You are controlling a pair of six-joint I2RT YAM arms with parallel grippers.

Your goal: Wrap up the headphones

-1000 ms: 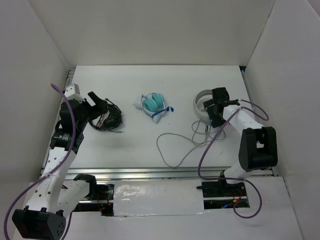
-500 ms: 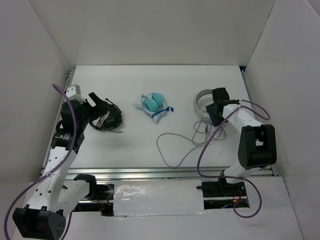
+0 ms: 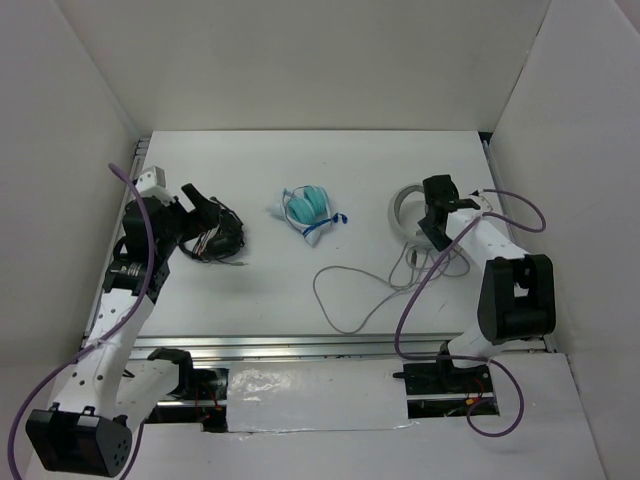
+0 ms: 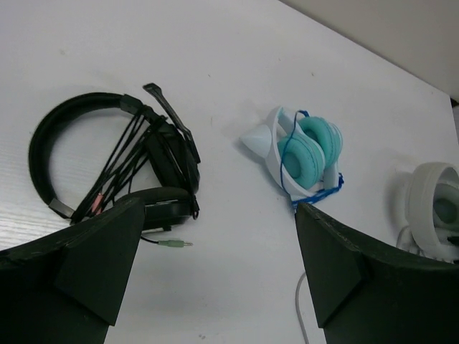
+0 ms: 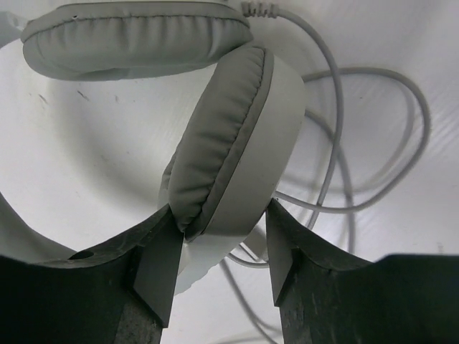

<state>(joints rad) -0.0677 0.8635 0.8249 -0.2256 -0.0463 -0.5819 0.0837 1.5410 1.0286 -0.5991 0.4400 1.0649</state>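
Observation:
The white headphones (image 3: 404, 205) lie at the table's back right, their long grey cable (image 3: 345, 300) looping over the middle of the table. In the right wrist view one padded earcup (image 5: 237, 143) sits between the fingers of my right gripper (image 5: 221, 247), which is shut on it; the other earcup (image 5: 133, 39) is above it, with cable loops (image 5: 358, 143) behind. My right gripper also shows in the top view (image 3: 432, 222). My left gripper (image 3: 200, 205) is open and empty, above the black headset (image 3: 215, 238). The white headphones show at the right edge of the left wrist view (image 4: 434, 208).
Teal headphones (image 3: 308, 208) lie at the back middle, also in the left wrist view (image 4: 305, 150). The black headset (image 4: 122, 161) with its green plug (image 4: 172, 244) lies at the left. White walls enclose the table on three sides.
My right gripper has shifted slightly and the white headphones' band is in about the same place as before. My left arm has barely moved.

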